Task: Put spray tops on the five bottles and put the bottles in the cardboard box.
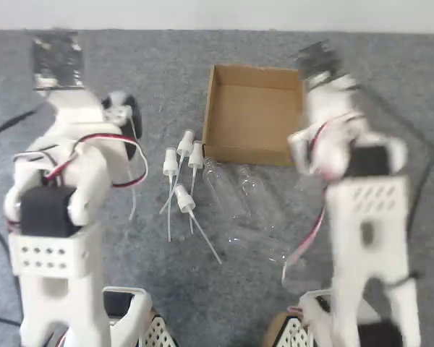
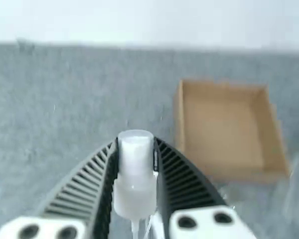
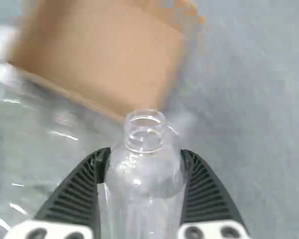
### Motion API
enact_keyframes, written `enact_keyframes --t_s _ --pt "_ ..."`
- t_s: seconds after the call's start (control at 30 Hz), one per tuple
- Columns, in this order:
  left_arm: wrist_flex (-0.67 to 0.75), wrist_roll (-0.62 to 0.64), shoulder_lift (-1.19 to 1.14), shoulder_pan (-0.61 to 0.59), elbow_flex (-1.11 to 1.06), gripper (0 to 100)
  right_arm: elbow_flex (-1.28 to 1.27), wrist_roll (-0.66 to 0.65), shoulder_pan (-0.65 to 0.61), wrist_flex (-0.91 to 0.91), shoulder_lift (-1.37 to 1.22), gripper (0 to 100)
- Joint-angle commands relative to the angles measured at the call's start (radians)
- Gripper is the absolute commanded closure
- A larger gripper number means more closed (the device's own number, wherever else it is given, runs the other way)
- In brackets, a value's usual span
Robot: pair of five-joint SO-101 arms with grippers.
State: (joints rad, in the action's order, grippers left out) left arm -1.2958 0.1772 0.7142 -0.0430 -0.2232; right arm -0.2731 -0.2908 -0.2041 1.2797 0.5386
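1 spray top (image 2: 135, 174) is held by the left gripper (image 2: 134, 145), 1 open bottle (image 3: 144, 172) by the right gripper (image 3: 144, 153); careful lining-up is likely needed next.

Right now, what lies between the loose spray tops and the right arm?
Capless clear bottles, lying on the grey mat just in front of the cardboard box. The high view shows them between the spray tops and the right arm.

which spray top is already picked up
The spray top clamped in the left tool; the other four lie loose beside the cardboard box.
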Motion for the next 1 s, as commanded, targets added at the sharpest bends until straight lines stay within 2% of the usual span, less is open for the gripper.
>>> enact_keyframes --t_s 0.0,0.13,0.23,0.47,0.63,0.97 --pt "0.061 0.098 0.035 0.005 0.108 99 -0.224 0.04 -0.206 -0.202 0.219 99.4" --pt "0.081 0.226 0.092 -0.006 0.137 99 -0.433 0.068 -0.4 -0.386 0.332 99.4" --pt "0.143 0.308 0.196 -0.031 0.11 99 -0.506 0.071 -0.504 -0.447 0.375 99.4" --pt "0.373 0.387 0.381 -0.015 -0.162 99 -0.565 0.071 -0.619 -0.458 0.395 99.3" --pt "0.486 0.388 0.385 0.028 -0.337 99 -0.571 0.071 -0.65 -0.456 0.395 99.3" --pt "0.494 0.39 0.391 0.063 -0.392 99 -0.571 0.071 -0.647 -0.456 0.395 99.3"
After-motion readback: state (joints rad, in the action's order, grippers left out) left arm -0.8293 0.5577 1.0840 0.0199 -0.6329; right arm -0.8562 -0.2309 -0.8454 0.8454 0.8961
